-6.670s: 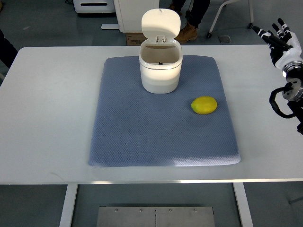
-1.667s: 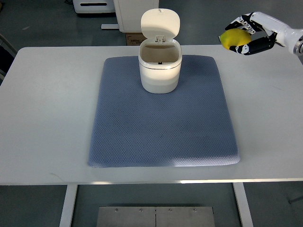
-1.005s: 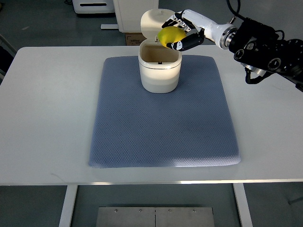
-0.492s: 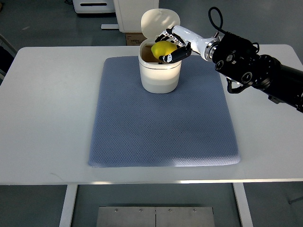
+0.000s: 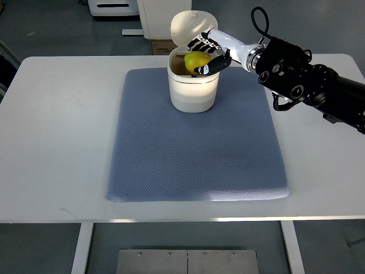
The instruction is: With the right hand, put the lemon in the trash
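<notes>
A white trash bin (image 5: 193,91) with its lid flipped up stands at the far middle of a blue mat (image 5: 197,137). Over the bin's open mouth, my right hand (image 5: 206,53) is shut on the yellow lemon (image 5: 195,60). The arm reaches in from the right edge, black at the forearm and white at the wrist. The lemon sits just above the rim, partly hidden by the fingers. The left arm is out of the picture.
The mat lies on a white table (image 5: 57,125). Beyond the table's far edge are a cardboard box (image 5: 161,47) and a white cabinet base on the floor.
Since half a second ago the hand and lemon have barely shifted, staying over the bin mouth. Earlier the hand carried the lemon from the far right toward the bin.
</notes>
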Robot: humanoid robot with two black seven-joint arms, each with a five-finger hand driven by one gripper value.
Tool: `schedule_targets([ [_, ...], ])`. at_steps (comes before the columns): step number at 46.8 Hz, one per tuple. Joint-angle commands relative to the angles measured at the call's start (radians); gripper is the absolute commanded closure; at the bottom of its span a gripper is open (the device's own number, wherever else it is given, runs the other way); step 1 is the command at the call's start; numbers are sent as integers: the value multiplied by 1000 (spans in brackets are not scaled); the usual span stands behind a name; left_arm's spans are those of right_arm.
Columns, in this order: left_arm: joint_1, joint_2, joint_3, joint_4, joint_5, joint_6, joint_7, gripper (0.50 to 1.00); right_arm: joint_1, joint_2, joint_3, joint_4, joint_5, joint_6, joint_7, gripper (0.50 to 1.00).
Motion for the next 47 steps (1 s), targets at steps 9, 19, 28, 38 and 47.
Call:
schedule_targets([
  [9,0,0,0,0,0,0,0,500,10,-5,0,6,-2,-3,4,609],
  [19,0,0,0,0,0,0,0,500,59,-110,2,140,-3,-9,9,569],
  [28,0,0,0,0,0,0,0,500,143,-299,9,419,-3,-60,27,546],
  [38,0,0,0,0,0,0,0,500,160,-524,74,634,-3,-69,26,500],
  [47,1,0,0,0,0,0,0,500,67,-649,155,645,3,-78,24,500],
])
